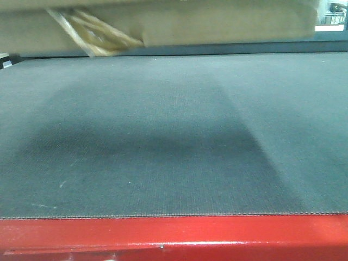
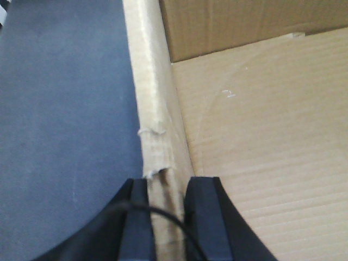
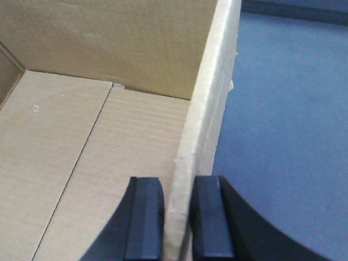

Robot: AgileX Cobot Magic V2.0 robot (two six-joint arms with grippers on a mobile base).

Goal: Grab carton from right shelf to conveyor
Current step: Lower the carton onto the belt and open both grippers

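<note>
Standing there, I saw both grippers pinching the open carton point(image 1: 217, 24) by its upright walls. The left gripper point(image 2: 167, 190) was clamped on a frayed wall edge, with the carton's floor to its right and the dark conveyor point(image 1: 163, 136) belt to its left. The right gripper point(image 3: 178, 190) nipped the opposite wall, floor on its left, belt on its right. The carton hung over the belt, amber tape point(image 1: 100, 32) dangling, shadow beneath.
</note>
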